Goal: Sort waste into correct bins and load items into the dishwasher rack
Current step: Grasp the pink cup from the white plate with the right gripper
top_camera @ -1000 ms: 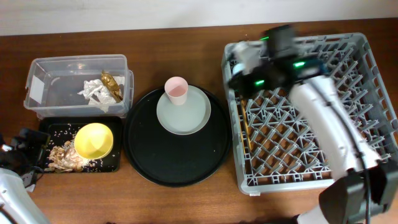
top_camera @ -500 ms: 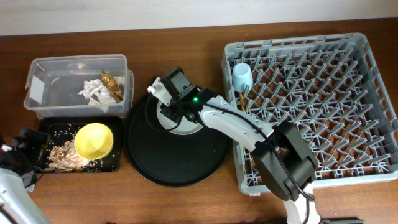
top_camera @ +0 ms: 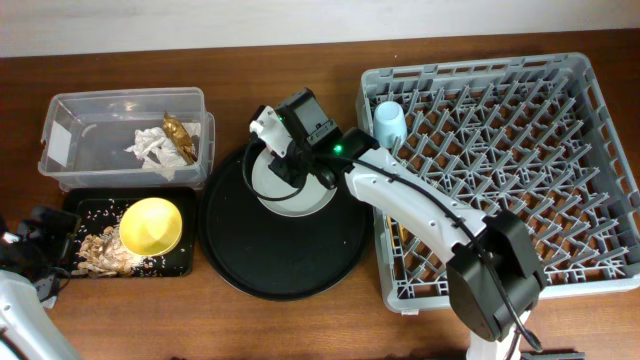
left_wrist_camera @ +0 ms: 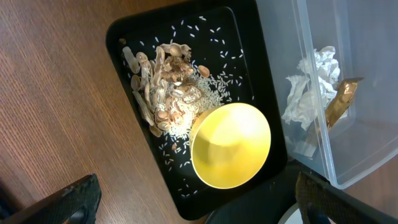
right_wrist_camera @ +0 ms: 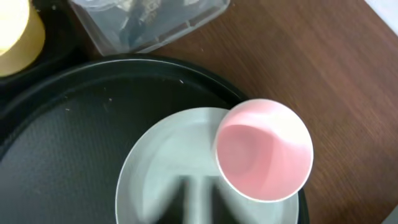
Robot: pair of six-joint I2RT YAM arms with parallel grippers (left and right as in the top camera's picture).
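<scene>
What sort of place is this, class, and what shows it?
Probably a dish-clearing station on a wooden table: a grey dishwasher rack, a black tray of food scraps and a clear tub holding a napkin.

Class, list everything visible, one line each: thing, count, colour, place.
Square plastic dishwasher rack: 1, grey, right side.
Small light-blue cup: 1, blue, rack's far-left corner.
Thin wooden chopsticks: 1 pair, brown, rack's left edge.
Large round tray: 1, black, centre.
Round plate: 1, grey-green, on round tray.
Small pink cup: 1, pink, on plate.
Clear rectangular plastic tub: 1, clear, far left.
Crumpled paper napkin: 1, white, in tub.
Crinkled wrapper: 1, brown-gold, in tub.
Shallow rectangular tray: 1, black, near left.
Round bowl: 1, yellow, on shallow tray.
Food scraps with rice: 1 heap, brown-white, beside bowl.
Left tool: 1, black, open, by shallow tray.
Right tool: 1, black, over pink cup.
</scene>
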